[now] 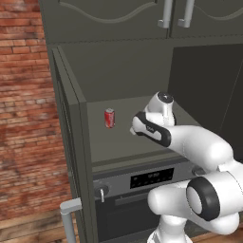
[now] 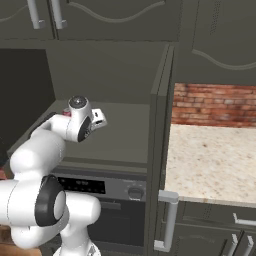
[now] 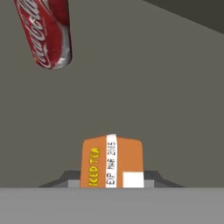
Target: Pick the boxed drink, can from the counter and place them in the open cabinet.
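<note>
Shelf floor [image 1: 118,137] lies bare between can [image 1: 109,118] and boxed drink [image 3: 112,162].

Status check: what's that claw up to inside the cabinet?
Claw shut on boxed drink, over open cabinet shelf. Can already upright there. Nothing in the way.

Arm [image 1: 199,147] reaching fwd, wrist bent down, claw [image 3: 112,181] clamped tight.

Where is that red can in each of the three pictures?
Left base view: the can stands upright on the cabinet shelf, left of the arm.
Right base view: mostly hidden behind the arm; a red sliver shows.
Hand view: upper left, above the boxed drink.
Shared landmark: the grey shelf.
</note>
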### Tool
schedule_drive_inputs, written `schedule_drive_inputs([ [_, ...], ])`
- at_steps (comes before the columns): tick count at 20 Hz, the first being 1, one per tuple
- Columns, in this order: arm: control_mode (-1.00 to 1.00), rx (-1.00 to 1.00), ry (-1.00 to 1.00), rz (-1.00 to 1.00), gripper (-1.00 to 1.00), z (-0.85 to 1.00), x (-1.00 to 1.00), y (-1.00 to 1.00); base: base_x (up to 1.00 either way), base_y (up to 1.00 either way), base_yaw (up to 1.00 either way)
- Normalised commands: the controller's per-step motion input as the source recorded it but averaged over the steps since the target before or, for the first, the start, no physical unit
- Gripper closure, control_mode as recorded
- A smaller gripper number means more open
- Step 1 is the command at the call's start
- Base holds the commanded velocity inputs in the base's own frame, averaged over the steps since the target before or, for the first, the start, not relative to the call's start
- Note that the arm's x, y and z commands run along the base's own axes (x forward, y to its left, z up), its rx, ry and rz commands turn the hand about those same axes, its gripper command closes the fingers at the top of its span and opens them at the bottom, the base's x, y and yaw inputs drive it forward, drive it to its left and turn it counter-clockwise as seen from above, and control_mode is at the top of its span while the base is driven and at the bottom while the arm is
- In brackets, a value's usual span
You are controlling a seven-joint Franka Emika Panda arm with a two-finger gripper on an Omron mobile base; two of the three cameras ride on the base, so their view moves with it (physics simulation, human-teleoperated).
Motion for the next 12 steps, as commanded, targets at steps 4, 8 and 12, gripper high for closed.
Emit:
schedule_drive_inputs([
  [4,-1.0,0.0,0.0,0.0,-1.0,0.0,0.04,0.0,0.0,0.0,0.0],
  [8,-1.0,0.0,0.0,0.0,-1.0,0.0,0.0,0.0,0.0,0.0,0.0],
  [12,-1.0,0.0,0.0,0.0,-1.0,0.0,-0.1,0.0,0.0,0.0,0.0],
])
